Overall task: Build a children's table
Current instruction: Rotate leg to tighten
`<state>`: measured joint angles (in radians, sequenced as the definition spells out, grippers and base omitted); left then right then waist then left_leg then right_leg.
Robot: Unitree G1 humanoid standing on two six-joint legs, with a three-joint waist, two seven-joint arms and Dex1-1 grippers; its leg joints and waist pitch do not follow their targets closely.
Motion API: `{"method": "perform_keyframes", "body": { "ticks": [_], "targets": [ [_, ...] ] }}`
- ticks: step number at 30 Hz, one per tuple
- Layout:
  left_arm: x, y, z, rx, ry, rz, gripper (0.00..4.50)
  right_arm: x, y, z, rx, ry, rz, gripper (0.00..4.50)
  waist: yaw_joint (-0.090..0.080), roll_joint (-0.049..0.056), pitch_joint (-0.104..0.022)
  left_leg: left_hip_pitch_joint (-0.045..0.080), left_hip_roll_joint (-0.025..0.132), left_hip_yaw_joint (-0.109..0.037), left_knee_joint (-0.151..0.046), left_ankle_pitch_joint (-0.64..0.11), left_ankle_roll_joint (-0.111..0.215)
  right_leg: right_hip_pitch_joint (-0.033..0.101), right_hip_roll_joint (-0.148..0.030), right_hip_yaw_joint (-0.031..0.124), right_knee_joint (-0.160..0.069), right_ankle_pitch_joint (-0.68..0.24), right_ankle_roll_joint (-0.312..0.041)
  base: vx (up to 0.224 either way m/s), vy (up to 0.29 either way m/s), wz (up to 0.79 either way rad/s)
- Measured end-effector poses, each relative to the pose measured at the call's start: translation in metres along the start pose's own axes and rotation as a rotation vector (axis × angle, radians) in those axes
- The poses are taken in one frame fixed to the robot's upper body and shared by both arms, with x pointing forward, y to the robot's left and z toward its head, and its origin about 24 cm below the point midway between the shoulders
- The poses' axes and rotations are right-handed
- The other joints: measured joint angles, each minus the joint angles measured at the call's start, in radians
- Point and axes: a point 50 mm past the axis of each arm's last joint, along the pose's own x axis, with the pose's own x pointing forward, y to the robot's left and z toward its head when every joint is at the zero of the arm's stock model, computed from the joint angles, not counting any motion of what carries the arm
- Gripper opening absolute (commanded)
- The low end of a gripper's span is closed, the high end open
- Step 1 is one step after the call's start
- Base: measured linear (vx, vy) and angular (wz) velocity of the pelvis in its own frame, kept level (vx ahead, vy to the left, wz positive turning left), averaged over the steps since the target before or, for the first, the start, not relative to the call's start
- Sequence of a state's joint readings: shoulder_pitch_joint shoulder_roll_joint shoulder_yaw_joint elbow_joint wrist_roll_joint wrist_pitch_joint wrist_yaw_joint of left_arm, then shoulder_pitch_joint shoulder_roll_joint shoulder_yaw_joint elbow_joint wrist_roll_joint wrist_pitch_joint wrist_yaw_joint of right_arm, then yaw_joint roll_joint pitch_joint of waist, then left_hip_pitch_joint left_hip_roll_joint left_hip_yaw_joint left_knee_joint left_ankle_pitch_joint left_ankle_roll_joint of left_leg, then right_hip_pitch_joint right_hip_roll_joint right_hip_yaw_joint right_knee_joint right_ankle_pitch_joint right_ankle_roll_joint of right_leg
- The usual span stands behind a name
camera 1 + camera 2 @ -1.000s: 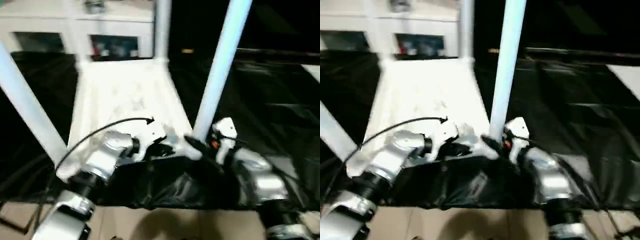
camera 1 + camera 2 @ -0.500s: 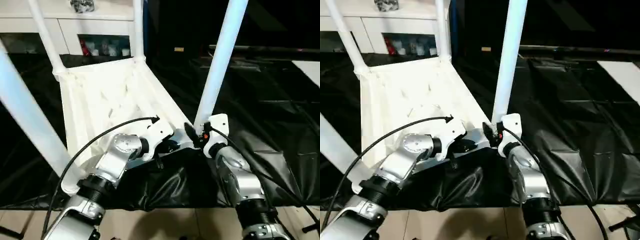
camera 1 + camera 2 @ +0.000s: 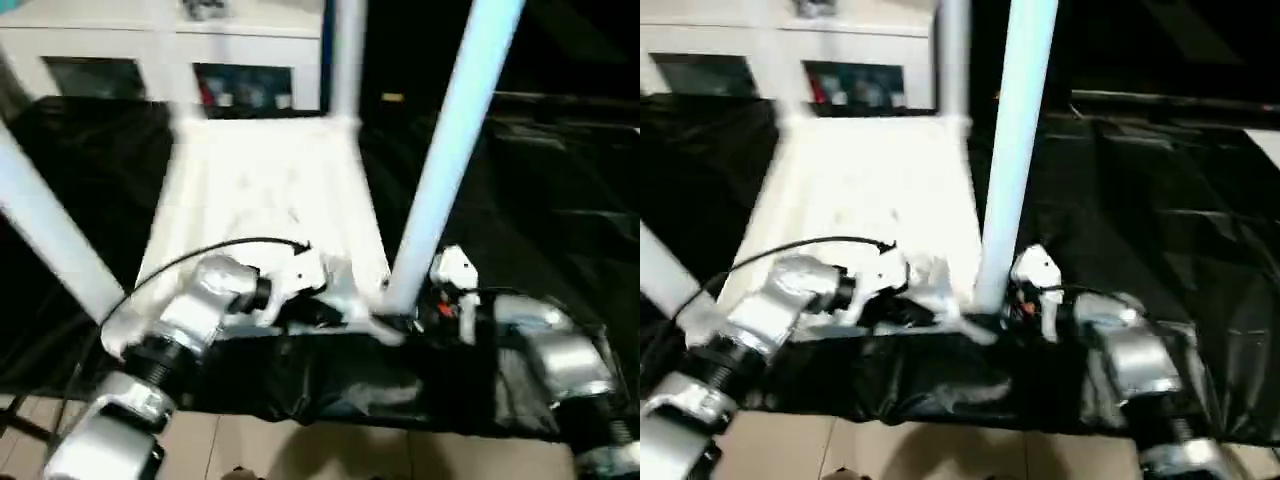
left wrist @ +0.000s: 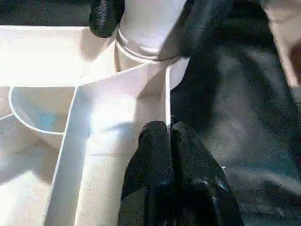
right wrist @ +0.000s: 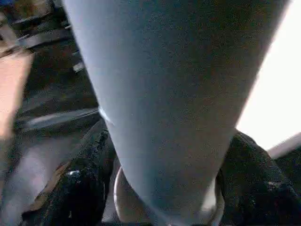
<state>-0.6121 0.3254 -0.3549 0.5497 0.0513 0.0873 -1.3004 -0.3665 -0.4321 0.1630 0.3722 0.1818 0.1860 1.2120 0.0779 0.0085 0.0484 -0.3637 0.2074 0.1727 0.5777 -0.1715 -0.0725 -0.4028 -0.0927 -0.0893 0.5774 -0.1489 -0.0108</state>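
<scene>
The children's table lies upside down, its white ribbed top (image 3: 270, 190) on a black sheet with legs standing up from its corners. The near right leg (image 3: 450, 150) stands in its corner socket (image 4: 146, 52). My right gripper (image 3: 400, 315) is open around this leg's base, with one black finger (image 5: 87, 188) close on each side. My left gripper (image 4: 168, 129) is shut, its tips resting on a rib at the top's near edge just beside that socket. Another leg (image 3: 50, 230) rises at the near left, and two far ones (image 3: 345, 60) at the back.
The black sheet (image 3: 540, 200) covers the work surface all around the table top and hangs creased over the near edge. A white cabinet with glass doors (image 3: 150, 50) stands behind. Beige floor (image 3: 250, 450) shows below the edge.
The whole picture has shifted as the camera moved. Both grippers stay at the near right corner. My right forearm now reaches in from further right.
</scene>
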Motion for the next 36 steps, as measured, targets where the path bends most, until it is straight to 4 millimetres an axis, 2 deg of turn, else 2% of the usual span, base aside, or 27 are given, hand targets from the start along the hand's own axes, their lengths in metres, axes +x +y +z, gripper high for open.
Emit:
{"method": "perform_keyframes", "body": {
  "ticks": [4,9,16,22,24,27,31,35,36],
  "targets": [
    [-0.002,0.002,0.000,0.026,0.020,-0.026,0.00,0.003,0.000,0.001,-0.001,0.015,0.063,2.84,0.009,0.000,0.000,0.000,0.000,0.000,0.001,0.000,0.000,0.000,0.000,0.001,0.001,0.000,0.000,0.000,0.000,0.00],
    [-0.005,0.003,0.000,0.028,0.026,-0.041,0.00,0.006,-0.002,0.004,-0.014,0.028,0.093,2.48,0.009,-0.001,0.000,0.000,0.000,0.000,0.001,0.000,0.000,0.000,0.000,0.001,0.002,0.000,0.000,0.000,0.000,0.00],
    [-0.003,0.003,0.000,0.033,0.016,-0.043,0.00,0.007,-0.002,0.006,-0.039,0.026,0.103,2.29,0.009,-0.001,0.000,0.001,0.000,0.000,0.001,0.000,0.000,0.000,0.000,0.001,0.002,0.000,0.000,0.000,0.000,0.00],
    [-0.002,0.007,-0.003,-0.008,0.012,0.034,0.00,0.014,-0.004,0.002,-0.001,-0.056,-0.019,2.13,0.006,-0.004,0.000,0.007,0.000,0.000,0.001,0.000,0.000,0.004,0.000,0.001,0.002,-0.003,0.005,0.000,0.000,0.00],
    [-0.002,0.011,-0.003,-0.025,0.015,0.105,0.00,0.021,-0.007,0.001,0.025,-0.109,-0.131,2.11,-0.006,-0.007,0.001,0.009,0.000,-0.001,0.001,0.000,0.000,0.004,0.000,0.000,0.001,-0.003,0.005,0.000,0.000,0.00],
    [0.000,0.015,-0.004,-0.058,0.015,0.200,0.00,0.033,-0.013,0.001,0.081,-0.169,-0.316,2.03,-0.036,-0.009,0.001,0.011,0.000,-0.004,0.002,0.000,0.000,0.003,-0.001,-0.004,-0.002,-0.003,0.006,0.000,0.000,0.00],
    [0.008,0.015,-0.002,-0.093,-0.003,0.286,0.00,0.045,-0.016,0.002,0.139,-0.205,-0.504,1.99,-0.061,-0.012,0.002,0.012,0.000,-0.006,0.001,0.000,-0.001,0.003,-0.001,-0.010,-0.009,-0.003,0.006,0.000,0.000,0.00],
    [0.015,0.015,0.000,-0.120,-0.004,0.366,0.00,0.064,-0.017,0.007,0.203,-0.219,-0.708,1.98,-0.090,-0.012,0.001,0.012,0.000,-0.017,0.001,0.000,-0.001,0.005,-0.001,-0.022,-0.025,-0.004,0.006,0.000,0.000,0.00],
    [0.016,0.015,0.001,-0.122,-0.004,0.374,0.00,0.066,-0.018,0.008,0.209,-0.218,-0.732,2.33,-0.095,-0.012,0.001,0.011,0.000,-0.019,0.001,0.000,-0.001,0.006,-0.001,-0.026,-0.030,-0.003,0.006,0.000,0.000,0.00]
  ]
}}
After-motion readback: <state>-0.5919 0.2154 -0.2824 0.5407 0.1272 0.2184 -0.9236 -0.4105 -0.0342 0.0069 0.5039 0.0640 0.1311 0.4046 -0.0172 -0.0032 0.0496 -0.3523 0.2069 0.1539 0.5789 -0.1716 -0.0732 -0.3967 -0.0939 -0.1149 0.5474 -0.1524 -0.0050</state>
